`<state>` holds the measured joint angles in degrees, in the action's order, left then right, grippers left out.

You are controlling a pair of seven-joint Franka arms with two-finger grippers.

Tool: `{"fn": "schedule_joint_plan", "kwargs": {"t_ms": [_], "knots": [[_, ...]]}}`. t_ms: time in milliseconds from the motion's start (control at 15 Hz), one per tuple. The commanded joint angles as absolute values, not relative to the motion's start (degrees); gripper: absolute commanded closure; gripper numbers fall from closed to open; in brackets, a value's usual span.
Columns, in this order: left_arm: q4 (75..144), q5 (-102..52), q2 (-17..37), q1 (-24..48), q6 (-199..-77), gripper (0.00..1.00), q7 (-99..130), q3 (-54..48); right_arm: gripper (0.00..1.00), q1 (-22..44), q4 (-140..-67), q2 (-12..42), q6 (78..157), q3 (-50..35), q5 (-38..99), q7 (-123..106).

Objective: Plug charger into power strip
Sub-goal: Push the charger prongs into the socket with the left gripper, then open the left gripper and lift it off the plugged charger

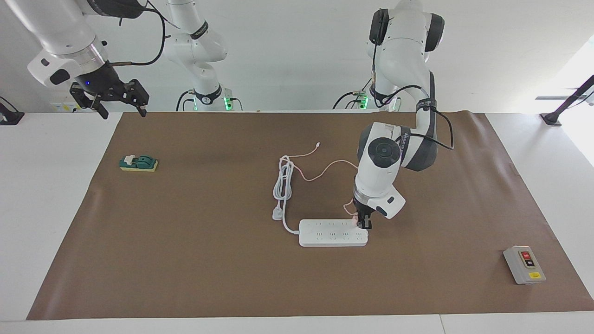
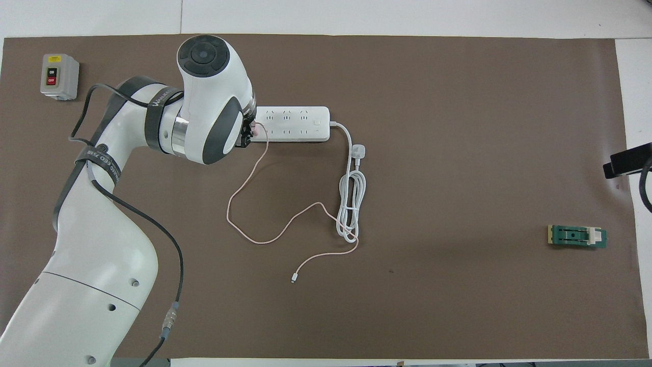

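Left pincer [image 1: 363, 224] grips cube-shaped charger [image 1: 357, 221] on flat power strip [image 1: 332, 233].

Landmark: long flat white multi-socket power strip [image 1: 332, 233], lying mid-mat on the brown paper table cover [image 1: 209, 260]. Small pale-pink cube charger [image 1: 356, 222] sits on the strip at its end toward the left arm, left gripper [image 1: 364, 226] clamped on it. Charger's thin pink cable [image 2: 254, 224] trails from the strip toward the robots (crossing the strip's coiled thick white cord [image 2: 351, 199]). Grey button box [image 1: 524, 265]: well apart, toward the left arm's end. Green block [image 1: 138, 163]: well apart, toward the right arm's end, nearer the robots.
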<state>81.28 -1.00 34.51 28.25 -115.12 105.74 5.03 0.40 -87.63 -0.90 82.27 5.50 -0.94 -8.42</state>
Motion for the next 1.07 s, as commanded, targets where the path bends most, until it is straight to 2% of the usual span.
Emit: {"fn": "schedule_joint_plan", "kwargs": {"t_ms": [0, 533, 600, 667, 733, 800, 1000], "knots": [[85.1, -0.6, 36.1, 28.8, -116.5, 1.0, 105.1, 5.9, 0.0, 0.2, -88.9, -2.0, 82.1, 5.4, -1.1, -9.7], [84.4, -0.5, 35.2, 28.2, -116.3, 1.0, 104.6, 5.9, 0.0, 0.2, -88.9, -2.0, 82.1, 5.4, -1.1, -9.7], [84.3, -0.5, 34.3, 27.9, -116.3, 0.95, 104.2, 5.9, 0.0, 0.2, -88.9, -2.0, 82.1, 5.4, -1.1, -9.7], [84.0, -0.4, 33.8, 27.8, -116.3, 0.42, 103.3, 6.1, 0.0, 0.2, -88.9, -2.0, 82.1, 5.4, -1.1, -9.7], [83.4, -0.4, 32.9, 27.7, -115.2, 0.05, 102.7, 6.2, 0.0, 0.2, -88.9, -2.0, 82.1, 5.4, -1.1, -9.7], [82.1, -0.3, 32.4, 26.9, -113.9, 0.0, 102.4, 6.3, 0.0, 0.2, -88.9, -2.0, 82.1, 5.4, -1.1, -9.7], [78.8, -0.1, 30.2, 24.7, -109.7, 0.0, 94.7, 6.4, 0.0, 0.2, -88.9, -2.0, 82.1, 5.4, -1.1, -9.7]]}}
